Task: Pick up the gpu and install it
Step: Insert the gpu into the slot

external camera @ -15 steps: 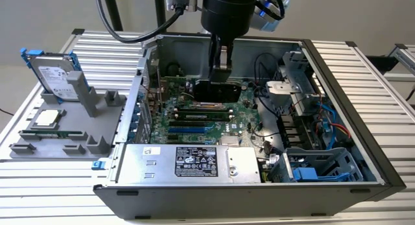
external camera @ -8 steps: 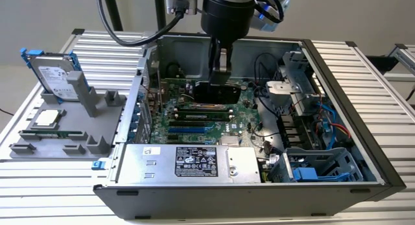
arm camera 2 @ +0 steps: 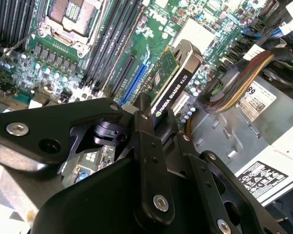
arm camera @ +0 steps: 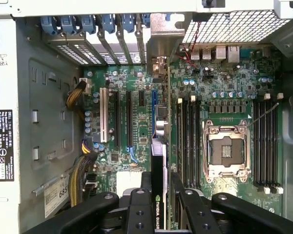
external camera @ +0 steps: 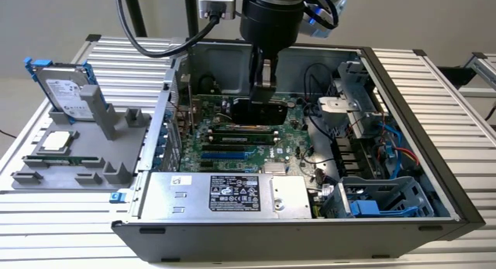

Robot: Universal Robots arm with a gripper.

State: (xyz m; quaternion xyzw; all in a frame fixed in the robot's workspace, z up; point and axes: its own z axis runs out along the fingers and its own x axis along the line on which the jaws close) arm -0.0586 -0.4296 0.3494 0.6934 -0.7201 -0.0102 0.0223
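Inside the open computer case (external camera: 434, 135) the gpu (external camera: 262, 113) stands on edge over the green motherboard (external camera: 232, 147), with my gripper (external camera: 262, 100) shut on it from above. In the second wrist view the gpu (arm camera 2: 175, 80) shows its green board and black shroud between my black fingers (arm camera 2: 144, 127). The first wrist view shows the gpu (arm camera: 158, 161) edge-on, in line with the blue expansion slot (arm camera: 154, 100), and its silver bracket (arm camera: 161, 34) reaches the case's rear slot openings. Whether the card's lower edge touches the slot I cannot tell.
A silver power supply (external camera: 225, 193) fills the case's near side, with a drive cage (external camera: 380, 202) and cable bundles (arm camera 2: 229, 95) beside it. Outside, at the exterior view's left, a grey fixture (external camera: 69, 158) holds a hard drive (external camera: 66, 92), a processor (external camera: 56, 141) and a memory stick (external camera: 62, 161).
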